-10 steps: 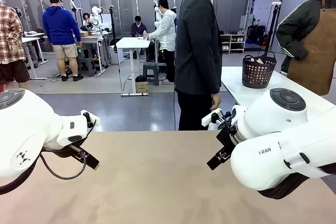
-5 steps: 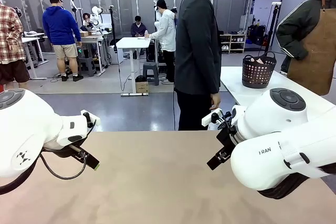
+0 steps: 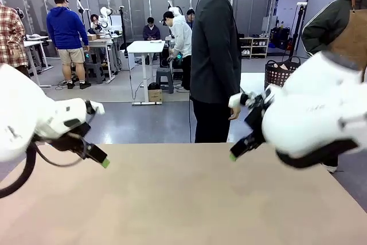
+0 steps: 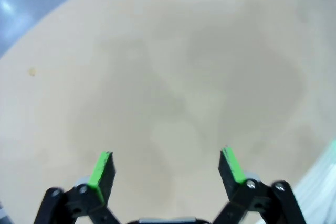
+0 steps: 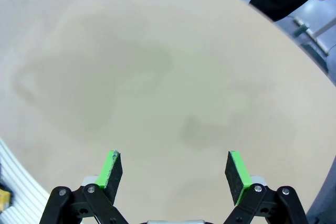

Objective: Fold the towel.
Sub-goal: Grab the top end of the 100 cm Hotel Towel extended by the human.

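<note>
Both arms have risen above the table (image 3: 183, 199); left gripper (image 4: 166, 157) and right gripper (image 5: 174, 156) gape wide, holding nothing (folding not yet begun).

Pinkish towel (image 3: 279, 67) lies bunched, barely discernible, in dark basket (image 3: 273, 80).

- Tan table (image 3: 183, 199), faint darker patches on its top
- Person in a dark grey jacket (image 3: 215, 55) standing side-on at its far edge
- Dark basket (image 3: 276, 76) on a white table (image 3: 252, 82) behind, right
- Person in a brown apron (image 3: 351, 41) beside the basket
- Cardboard box (image 3: 155, 94) on the floor farther back
</note>
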Action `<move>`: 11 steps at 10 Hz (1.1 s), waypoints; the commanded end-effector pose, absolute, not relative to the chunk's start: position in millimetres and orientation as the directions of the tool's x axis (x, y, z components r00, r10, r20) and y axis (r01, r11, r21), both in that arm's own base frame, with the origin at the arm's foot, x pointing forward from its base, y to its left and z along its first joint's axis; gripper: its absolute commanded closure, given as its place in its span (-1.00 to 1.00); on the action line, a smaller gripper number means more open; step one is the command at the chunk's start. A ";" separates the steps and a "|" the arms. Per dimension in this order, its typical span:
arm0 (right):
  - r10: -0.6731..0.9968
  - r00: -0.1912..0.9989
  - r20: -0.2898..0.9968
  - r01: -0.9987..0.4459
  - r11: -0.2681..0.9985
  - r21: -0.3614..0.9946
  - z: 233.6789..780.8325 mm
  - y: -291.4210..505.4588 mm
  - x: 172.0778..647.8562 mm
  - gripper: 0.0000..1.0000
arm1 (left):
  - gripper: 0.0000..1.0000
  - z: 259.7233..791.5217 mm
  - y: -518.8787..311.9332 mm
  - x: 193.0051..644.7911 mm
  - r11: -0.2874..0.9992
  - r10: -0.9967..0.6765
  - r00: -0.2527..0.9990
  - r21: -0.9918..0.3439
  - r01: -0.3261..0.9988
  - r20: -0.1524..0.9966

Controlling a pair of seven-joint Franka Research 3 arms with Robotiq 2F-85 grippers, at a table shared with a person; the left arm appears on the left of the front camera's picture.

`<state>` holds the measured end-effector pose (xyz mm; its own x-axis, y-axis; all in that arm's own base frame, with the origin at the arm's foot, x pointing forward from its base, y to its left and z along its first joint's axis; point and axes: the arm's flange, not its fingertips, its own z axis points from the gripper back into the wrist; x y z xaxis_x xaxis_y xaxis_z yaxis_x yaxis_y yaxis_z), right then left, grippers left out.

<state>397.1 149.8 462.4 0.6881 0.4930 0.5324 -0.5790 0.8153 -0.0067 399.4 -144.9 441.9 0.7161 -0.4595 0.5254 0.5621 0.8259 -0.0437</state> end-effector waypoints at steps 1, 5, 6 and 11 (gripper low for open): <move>0.464 0.701 0.542 -0.592 0.802 0.078 501.2 125.9 399.9 -1.00 | -1.00 478.0 -119.0 399.7 0.783 -0.445 0.745 -0.187 0.593 0.498; 0.141 0.781 0.609 -0.544 0.633 0.551 555.7 22.4 371.3 -1.00 | -1.00 543.6 -28.4 381.3 0.550 -0.299 0.831 -0.627 0.552 0.470; 0.060 0.790 0.610 -0.521 0.589 0.617 555.2 -11.3 358.3 -1.00 | -1.00 546.7 8.4 374.8 0.511 -0.212 0.845 -0.681 0.525 0.492; -0.280 0.826 0.489 -0.321 0.480 0.817 524.3 -143.8 299.8 -1.00 | -1.00 539.1 156.7 318.3 0.431 0.152 0.801 -0.768 0.474 0.579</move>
<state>299.2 -142.3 532.3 0.8299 -0.2390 0.5041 -0.3393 0.5010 0.7962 318.2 154.5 543.8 0.8372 0.1200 0.5335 0.4216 0.4798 -0.7695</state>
